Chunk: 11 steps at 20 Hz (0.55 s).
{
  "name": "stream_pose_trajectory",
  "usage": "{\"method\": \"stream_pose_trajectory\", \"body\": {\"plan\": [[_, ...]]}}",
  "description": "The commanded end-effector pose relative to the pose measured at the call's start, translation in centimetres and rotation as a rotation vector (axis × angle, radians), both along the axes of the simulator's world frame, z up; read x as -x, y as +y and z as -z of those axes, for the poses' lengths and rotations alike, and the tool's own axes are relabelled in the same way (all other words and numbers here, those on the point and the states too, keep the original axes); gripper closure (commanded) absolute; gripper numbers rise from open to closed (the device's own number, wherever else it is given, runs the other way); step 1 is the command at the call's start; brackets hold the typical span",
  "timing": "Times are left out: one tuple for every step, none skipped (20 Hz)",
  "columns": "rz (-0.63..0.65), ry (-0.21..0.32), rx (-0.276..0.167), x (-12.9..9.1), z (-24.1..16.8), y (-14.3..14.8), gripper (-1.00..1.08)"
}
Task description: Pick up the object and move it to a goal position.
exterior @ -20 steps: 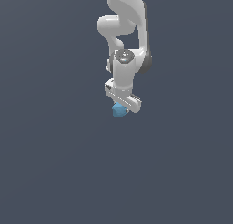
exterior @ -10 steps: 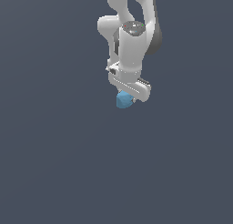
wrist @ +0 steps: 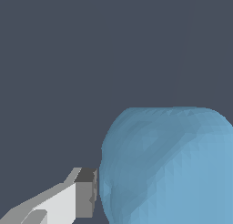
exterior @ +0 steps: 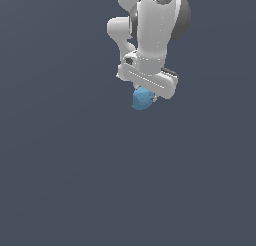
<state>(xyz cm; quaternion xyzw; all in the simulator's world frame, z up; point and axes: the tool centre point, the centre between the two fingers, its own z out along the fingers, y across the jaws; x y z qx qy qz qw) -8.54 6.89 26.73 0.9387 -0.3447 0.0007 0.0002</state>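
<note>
One arm (exterior: 150, 35) is hanging over a plain dark counter (exterior: 60, 180), wrist tilted toward the exterior view's right. Task is looking partly done: the grasp appears made, while transport to the goal is remaining; no goal marker is showing. Claw (exterior: 148, 96) is spread wide around the object (exterior: 141, 99), which is sitting just under the white bar and poking out below it. In the wrist view one fingertip (wrist: 85, 193) is pressing against the object's (wrist: 168, 168) side; the opposite finger is out of frame.
</note>
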Motion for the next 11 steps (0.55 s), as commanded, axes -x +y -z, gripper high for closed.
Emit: {"method": "stream_pose_trajectory", "body": {"plan": [[0.0,0.001,0.0,-0.1,-1.03,0.28,1.08],[0.0,0.001,0.0,-0.13,-1.32,0.36,1.08],[0.0,0.001,0.0,-0.17,-1.56,0.43,1.08],[0.0,0.001,-0.001,-0.2,-1.74,0.48,1.08],[0.0,0.001,-0.001,-0.23,-1.87,0.52,1.08],[0.0,0.001,-0.001,-0.25,-1.95,0.54,1.08],[0.0,0.001,-0.001,-0.28,-1.97,0.56,1.08],[0.0,0.001,-0.001,-0.3,-1.95,0.56,1.08],[0.0,0.001,-0.001,-0.32,-1.87,0.54,1.08],[0.0,0.001,-0.001,-0.32,-1.79,0.52,1.08],[0.0,0.001,-0.001,-0.33,-1.77,0.52,1.08]]}}
